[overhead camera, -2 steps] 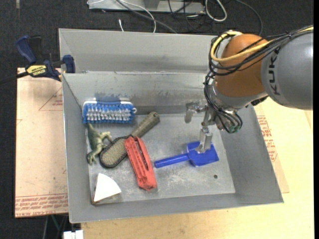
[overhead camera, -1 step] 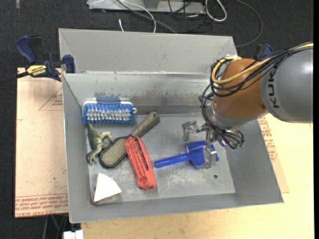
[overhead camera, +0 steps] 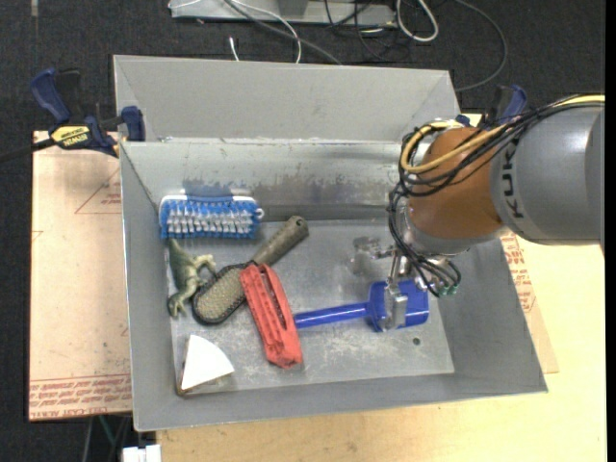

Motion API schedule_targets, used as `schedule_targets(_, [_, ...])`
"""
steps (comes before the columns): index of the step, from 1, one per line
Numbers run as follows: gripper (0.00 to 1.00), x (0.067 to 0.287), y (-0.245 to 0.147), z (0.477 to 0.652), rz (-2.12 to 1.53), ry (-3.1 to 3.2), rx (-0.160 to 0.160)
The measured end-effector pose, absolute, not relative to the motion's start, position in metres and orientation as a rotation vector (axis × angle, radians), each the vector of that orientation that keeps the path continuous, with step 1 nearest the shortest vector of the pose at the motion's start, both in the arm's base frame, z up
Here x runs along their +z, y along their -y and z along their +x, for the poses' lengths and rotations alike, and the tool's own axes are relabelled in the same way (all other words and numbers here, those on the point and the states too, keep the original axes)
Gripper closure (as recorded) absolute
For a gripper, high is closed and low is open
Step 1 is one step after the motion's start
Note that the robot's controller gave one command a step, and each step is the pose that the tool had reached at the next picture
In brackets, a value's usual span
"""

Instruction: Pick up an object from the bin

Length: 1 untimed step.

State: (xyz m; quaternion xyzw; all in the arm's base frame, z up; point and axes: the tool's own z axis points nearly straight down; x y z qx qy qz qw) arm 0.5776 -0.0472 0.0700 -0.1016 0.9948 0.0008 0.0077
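My gripper [overhead camera: 389,308] is down at the right side of the bin floor, under the orange wrist cover. It sits on the block-shaped head of a blue tool [overhead camera: 332,316], which lies flat. The tool's thin handle points left, toward the middle of the bin. The gripper partly hides the tool's head. A red ribbed comb-like piece [overhead camera: 272,316] lies slanted just beyond the handle's left end.
A black oval hairbrush with a brown handle [overhead camera: 241,277] lies left of centre. Beside it is a green toy dinosaur [overhead camera: 185,275]. A blue and white scrub brush [overhead camera: 210,217] rests by the back wall. A white wedge [overhead camera: 204,364] sits in the front left corner.
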Motion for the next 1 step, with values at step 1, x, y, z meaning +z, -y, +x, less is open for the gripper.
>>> schedule_targets(1, [1.00, 0.0709, 0.0569, 0.5842, -0.545, -3.089, 0.005])
